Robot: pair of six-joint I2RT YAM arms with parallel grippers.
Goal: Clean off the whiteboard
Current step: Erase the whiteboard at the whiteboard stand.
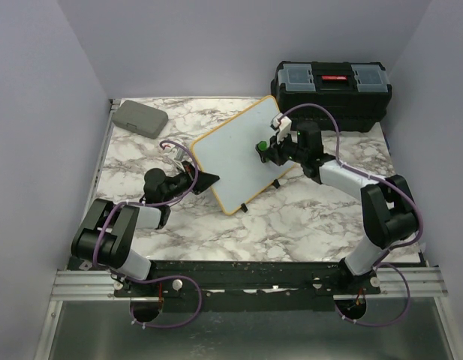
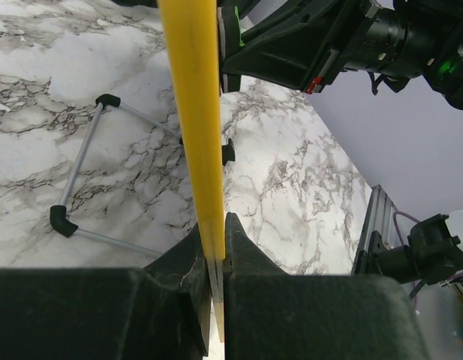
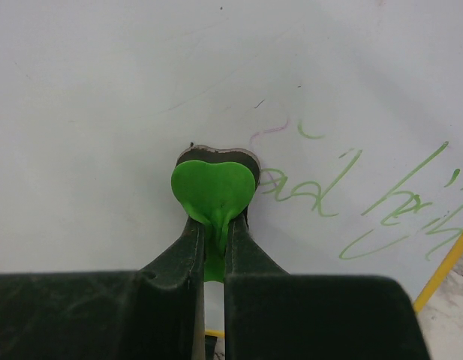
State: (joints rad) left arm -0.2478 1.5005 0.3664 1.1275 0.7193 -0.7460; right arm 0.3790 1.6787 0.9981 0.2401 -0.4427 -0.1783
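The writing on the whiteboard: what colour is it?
Green, matching the heart-shaped eraser against the whiteboard; the handwriting shows best in the right wrist view.

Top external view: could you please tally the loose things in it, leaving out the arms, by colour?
White with a yellow frame: 1, the whiteboard
Green: 1, the heart-shaped eraser
Grey: 1, the flat case
Black: 1, the toolbox
Total: 4
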